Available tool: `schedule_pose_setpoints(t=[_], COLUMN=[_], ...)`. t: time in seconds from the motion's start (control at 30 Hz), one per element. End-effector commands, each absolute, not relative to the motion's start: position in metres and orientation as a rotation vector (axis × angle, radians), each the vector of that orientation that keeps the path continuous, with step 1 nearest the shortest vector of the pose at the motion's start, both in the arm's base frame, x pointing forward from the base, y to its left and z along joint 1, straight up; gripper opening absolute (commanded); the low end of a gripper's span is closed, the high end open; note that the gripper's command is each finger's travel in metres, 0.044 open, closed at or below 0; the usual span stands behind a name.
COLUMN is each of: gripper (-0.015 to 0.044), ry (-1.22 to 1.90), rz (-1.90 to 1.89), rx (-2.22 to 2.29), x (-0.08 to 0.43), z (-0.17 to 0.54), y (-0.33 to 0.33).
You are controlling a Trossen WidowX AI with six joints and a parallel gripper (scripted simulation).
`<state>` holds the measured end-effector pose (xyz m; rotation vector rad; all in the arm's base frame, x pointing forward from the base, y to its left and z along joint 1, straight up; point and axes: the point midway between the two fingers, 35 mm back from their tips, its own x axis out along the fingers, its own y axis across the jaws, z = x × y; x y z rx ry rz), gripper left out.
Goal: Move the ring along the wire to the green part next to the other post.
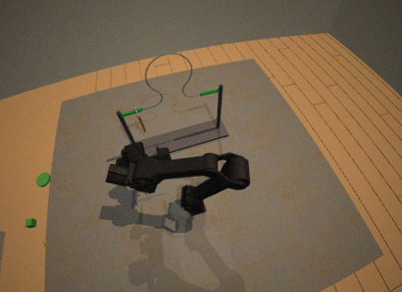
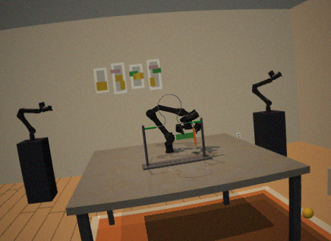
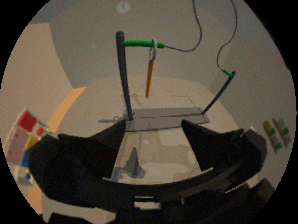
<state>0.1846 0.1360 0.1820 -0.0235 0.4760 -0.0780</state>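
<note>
The ring point(image 1: 136, 111) point(image 3: 153, 50) hangs around the green part point(image 1: 128, 113) point(image 3: 136, 44) next to the post point(image 1: 126, 129) point(image 2: 203, 137) point(image 3: 123, 77), with the wire through it. Its orange handle point(image 1: 142, 124) point(image 2: 194, 137) point(image 3: 149, 80) hangs down freely. My gripper point(image 3: 154, 121) is wide open and empty. In the wrist view the handle is beyond and above the fingertips, with a gap between them. The other green part point(image 1: 210, 92) point(image 2: 150, 128) point(image 3: 227, 73) is bare beside its post point(image 1: 219, 107) point(image 2: 145, 145) point(image 3: 218, 93).
The thin grey wire point(image 1: 146, 75) point(image 3: 185, 50) rises in a tall loop between the green parts. A dark base plate point(image 1: 198, 130) point(image 2: 174, 163) joins the posts at the bottom. The arm point(image 1: 184, 166) stands on the grey table, on the gripper's side of the frame.
</note>
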Motion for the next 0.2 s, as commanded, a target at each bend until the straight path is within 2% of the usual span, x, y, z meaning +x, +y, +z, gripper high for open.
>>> schedule_pose_setpoints(t=[0.0,0.17], gripper=[0.0440,0.0440], ry=[0.474,0.474], rz=[-0.080,-0.080], rx=[-0.022,-0.022], x=[0.1845,0.1845], z=[0.1825,0.1825], y=[0.1356,0.1356])
